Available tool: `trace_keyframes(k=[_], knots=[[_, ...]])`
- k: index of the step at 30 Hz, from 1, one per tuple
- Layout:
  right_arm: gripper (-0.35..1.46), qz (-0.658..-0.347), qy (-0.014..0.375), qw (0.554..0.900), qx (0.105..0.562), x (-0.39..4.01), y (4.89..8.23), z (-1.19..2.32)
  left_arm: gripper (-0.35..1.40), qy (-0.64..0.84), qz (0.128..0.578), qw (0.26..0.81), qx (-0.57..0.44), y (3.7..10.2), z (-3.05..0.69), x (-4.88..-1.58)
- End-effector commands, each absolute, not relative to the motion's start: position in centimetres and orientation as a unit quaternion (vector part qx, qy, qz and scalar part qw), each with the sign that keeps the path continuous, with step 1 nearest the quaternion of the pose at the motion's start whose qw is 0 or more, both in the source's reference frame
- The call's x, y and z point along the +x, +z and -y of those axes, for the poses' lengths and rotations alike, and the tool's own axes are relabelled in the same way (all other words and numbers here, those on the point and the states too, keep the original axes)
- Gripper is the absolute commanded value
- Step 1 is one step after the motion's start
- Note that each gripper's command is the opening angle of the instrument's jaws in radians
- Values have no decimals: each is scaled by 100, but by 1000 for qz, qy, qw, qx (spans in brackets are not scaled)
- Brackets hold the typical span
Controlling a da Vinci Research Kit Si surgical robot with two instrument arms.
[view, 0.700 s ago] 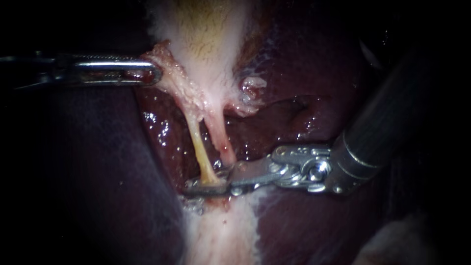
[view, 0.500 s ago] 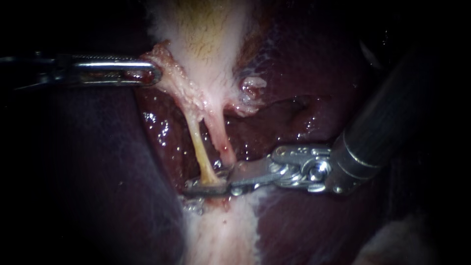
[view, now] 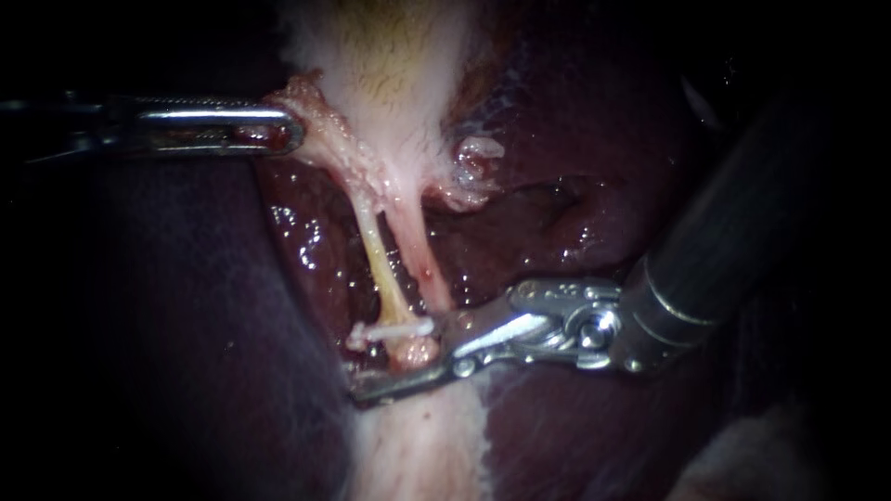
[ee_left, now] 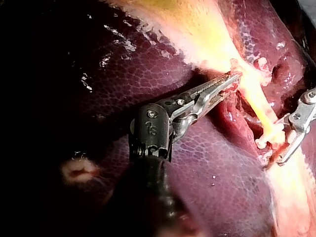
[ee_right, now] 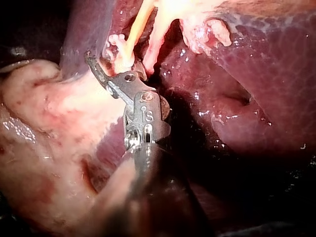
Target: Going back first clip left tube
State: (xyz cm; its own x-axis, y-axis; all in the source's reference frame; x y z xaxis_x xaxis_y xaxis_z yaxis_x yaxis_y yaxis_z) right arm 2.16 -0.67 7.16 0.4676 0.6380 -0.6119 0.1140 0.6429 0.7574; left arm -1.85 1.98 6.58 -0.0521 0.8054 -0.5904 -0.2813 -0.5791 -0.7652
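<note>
Two instruments: left instrument (view: 281,130) comes in from the left and right instrument (view: 404,362) from the right, both over the dark liver (view: 575,186).
Left jaws: closed flat on the ragged edge of the gallbladder (view: 390,65). The two tubes below it look taut.
Right jaws: parted in a clear wedge, gripping nothing. The lower jaw runs beneath the foot of the left tube and the upper jaw sits just beside the clip.
Left tube (view: 379,264): the yellowish strand. The pinker right tube (view: 416,250) runs just beside it.
Clip (view: 394,330): white, crosswise and low on the left tube, just above a pink knob at its foot. One end comes near the right tube; I cannot tell whether they touch.
Step, as judged: the right instrument is backing away from the clipped tube.
Risk, snag: the lower jaw lies under the tube's foot. If it lifts or swings as it withdraws, it could hook the tube or drag the clip askew.
Risk, clip knocked: the upper jaw is close enough that a sideways drift could nudge the clip along the tube or off it.
Risk, tear: the strands look thin. A harder pull from the left instrument could tear one at the clip.
Risk, neighbour: a careless exit could scrape the right tube or the wet liver behind.
</note>
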Motion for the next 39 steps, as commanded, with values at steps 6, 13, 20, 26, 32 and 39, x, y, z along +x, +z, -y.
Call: trace_keyframes(k=[6, 13, 20, 26, 32, 39], knots=[[50, -517, 150, 788, 300, 215, 723, 57, -35, 687, 232, 395, -564, 659, -197, -185], [50, -529, 128, 799, 256, 198, 718, 33, -35, 687, 231, 396, -563, 660, -196, -185], [49, -539, 106, 800, 240, 164, 689, 12, -35, 688, 230, 396, -563, 661, -194, -185], [49, -541, 76, 804, 234, 123, 662, 6, -35, 688, 230, 395, -563, 662, -194, -183], [49, -536, 74, 811, 221, 81, 641, 3, -35, 688, 230, 395, -564, 664, -194, -182], [49, -531, 82, 820, 200, 50, 631, -7, -35, 688, 230, 395, -564, 664, -194, -182]])
